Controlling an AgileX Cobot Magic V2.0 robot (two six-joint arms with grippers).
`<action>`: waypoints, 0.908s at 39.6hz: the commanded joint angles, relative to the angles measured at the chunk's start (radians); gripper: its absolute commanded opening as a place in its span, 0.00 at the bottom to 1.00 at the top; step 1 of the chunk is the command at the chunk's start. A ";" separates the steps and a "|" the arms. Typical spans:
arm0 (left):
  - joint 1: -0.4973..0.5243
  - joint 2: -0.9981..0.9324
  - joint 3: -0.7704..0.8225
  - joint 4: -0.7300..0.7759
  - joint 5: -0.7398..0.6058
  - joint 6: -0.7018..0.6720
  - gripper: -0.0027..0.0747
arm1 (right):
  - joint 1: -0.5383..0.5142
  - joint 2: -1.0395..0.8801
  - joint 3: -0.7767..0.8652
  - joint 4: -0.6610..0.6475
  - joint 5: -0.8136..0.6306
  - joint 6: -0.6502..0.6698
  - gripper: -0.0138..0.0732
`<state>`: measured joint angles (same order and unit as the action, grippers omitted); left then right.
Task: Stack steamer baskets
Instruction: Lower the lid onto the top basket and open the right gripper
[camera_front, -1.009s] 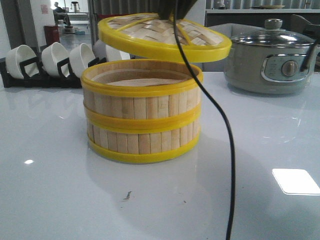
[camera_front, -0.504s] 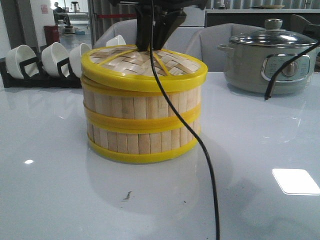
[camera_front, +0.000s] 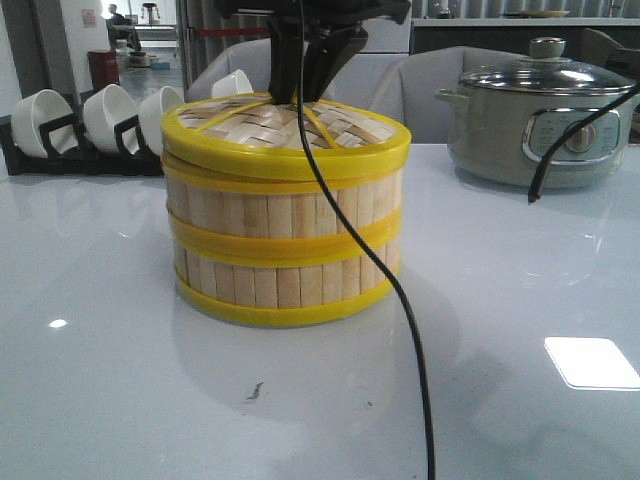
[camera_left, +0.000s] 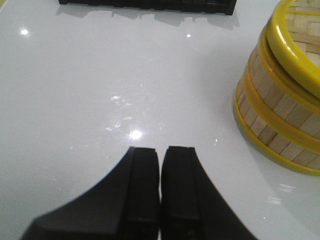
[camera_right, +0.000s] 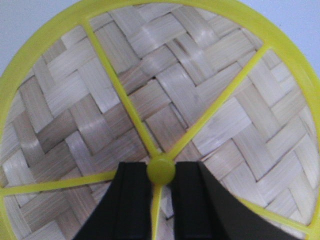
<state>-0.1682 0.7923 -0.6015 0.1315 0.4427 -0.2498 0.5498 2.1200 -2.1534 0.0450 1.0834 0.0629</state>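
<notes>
With our right gripper (camera_right: 161, 187) clamped on the lid (camera_front: 287, 140) knob (camera_right: 161, 171) atop the 2 steamer baskets (camera_front: 284, 240), an off-centre release could leave it tilted

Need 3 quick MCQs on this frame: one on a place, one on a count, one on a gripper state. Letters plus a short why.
1. Where is the grey electric pot?
A. behind and right of the steamer stack
B. on top of the stack
C. in front of the stack

2. How many steamer baskets are stacked under the lid?
A. one
B. two
C. four

3. What is the right gripper doing?
A. hanging open over bare table
B. gripping a cup
C. closed on the lid's knob

Answers:
1 A: front view shows it far right, behind.
2 B: two slatted rings show.
3 C: right wrist view shows fingers either side of the knob.
</notes>
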 joint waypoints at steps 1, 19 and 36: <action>0.001 -0.009 -0.026 0.002 -0.079 -0.007 0.17 | 0.000 -0.067 -0.036 -0.002 -0.078 -0.014 0.21; 0.001 -0.009 -0.026 0.002 -0.079 -0.007 0.17 | 0.001 -0.052 -0.036 -0.002 -0.069 -0.014 0.21; 0.001 -0.009 -0.026 0.002 -0.079 -0.007 0.17 | 0.008 -0.054 -0.036 0.011 -0.062 -0.012 0.52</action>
<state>-0.1682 0.7923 -0.6015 0.1315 0.4427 -0.2498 0.5557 2.1312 -2.1534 0.0465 1.0687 0.0629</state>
